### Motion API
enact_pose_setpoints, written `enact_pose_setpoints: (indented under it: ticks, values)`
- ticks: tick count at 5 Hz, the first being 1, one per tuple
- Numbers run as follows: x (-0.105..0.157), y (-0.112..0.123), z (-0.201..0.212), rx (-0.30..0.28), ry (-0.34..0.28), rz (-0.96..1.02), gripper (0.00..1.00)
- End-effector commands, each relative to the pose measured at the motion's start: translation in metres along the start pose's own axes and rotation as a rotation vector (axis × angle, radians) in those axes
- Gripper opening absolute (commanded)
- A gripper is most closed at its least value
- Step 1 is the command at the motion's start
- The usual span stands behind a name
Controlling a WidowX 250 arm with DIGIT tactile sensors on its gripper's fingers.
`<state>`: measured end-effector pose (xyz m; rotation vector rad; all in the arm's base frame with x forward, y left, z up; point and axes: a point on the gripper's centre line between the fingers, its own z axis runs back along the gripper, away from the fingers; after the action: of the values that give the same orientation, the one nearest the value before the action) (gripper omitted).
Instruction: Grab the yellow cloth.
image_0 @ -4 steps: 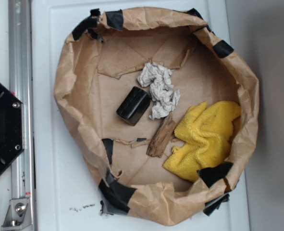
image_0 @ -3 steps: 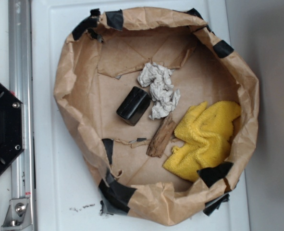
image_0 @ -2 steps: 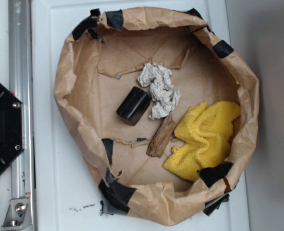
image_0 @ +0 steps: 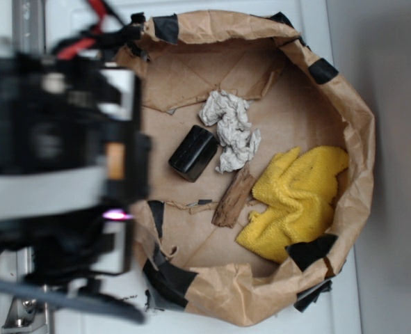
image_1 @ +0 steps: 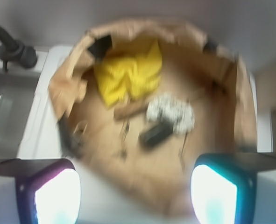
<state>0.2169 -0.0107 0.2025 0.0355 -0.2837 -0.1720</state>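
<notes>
The yellow cloth (image_0: 297, 200) lies crumpled against the far wall of the paper bowl (image_0: 358, 118), beside a wood piece (image_0: 234, 197), black block (image_0: 192, 152) and paper wad (image_0: 231, 129). I judge it soft and light; I would pinch a raised fold. My pincer (image_1: 135, 196), though blurred, appears wide and empty.

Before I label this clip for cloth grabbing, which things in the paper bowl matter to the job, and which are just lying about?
For the job:
yellow cloth, against the right wall of the paper bowl
gripper, fingers apart, above the bowl's rim and away from the cloth

Just lying about:
black block
crumpled paper wad
piece of wood, beside the cloth
</notes>
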Motion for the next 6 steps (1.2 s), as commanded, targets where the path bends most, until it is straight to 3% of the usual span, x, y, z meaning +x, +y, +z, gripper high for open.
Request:
enact_pose_setpoints:
  ticks: [1, 2, 3, 4, 5, 6]
  values:
    - [0.049, 0.02, -0.079, -0.094, 0.014, -0.082, 1.0]
    - [0.054, 0.005, -0.113, -0.074, 0.068, -0.195, 1.0]
    - [0.065, -0.001, -0.142, -0.126, 0.061, -0.195, 1.0]
    - [0.084, -0.023, -0.157, -0.092, 0.048, -0.257, 1.0]
    - [0.09, -0.051, -0.177, -0.042, 0.106, -0.325, 0.9]
    - [0.092, -0.041, -0.169, -0.036, 0.074, -0.287, 0.0]
